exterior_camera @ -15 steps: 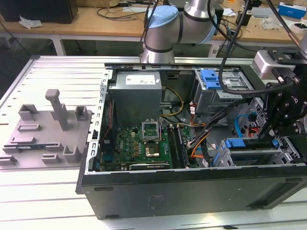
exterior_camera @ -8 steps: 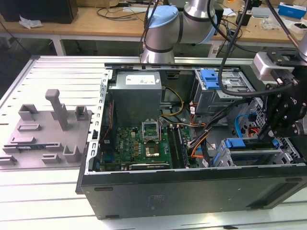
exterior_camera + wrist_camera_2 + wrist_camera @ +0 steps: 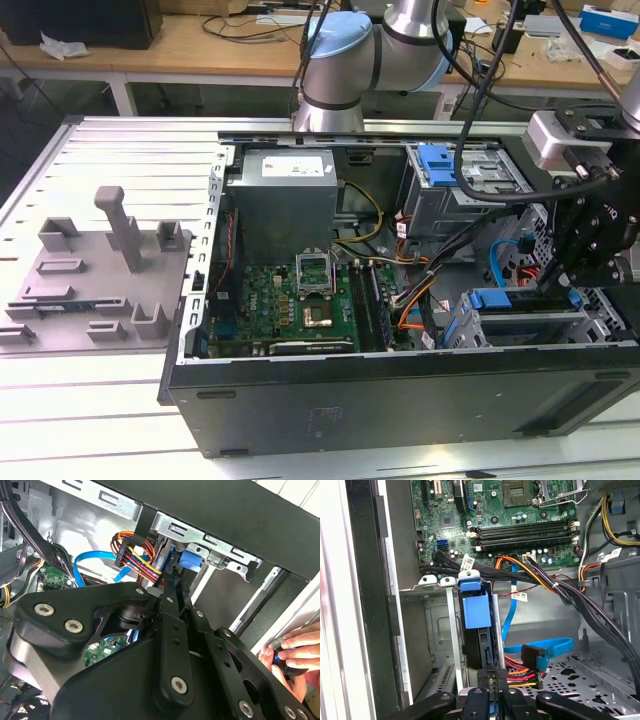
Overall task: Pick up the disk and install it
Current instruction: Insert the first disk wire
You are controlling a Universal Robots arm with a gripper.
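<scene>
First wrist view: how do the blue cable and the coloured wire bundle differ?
The blue cable is one flat single-coloured band; the wire bundle is several thin red, orange and yellow strands. The blue cable curves in a loop; the wire bundle curves too. Both end in black plugs.

The arm [image 3: 345, 60] is built of rounded silver-grey joints capped in pale blue, with black cables [image 3: 490, 70] run alongside it. A silver block is mounted at the wrist above the matte black gripper [image 3: 590, 235], whose flat linkage bars are fastened with bright round screws [image 3: 45, 609].
</scene>
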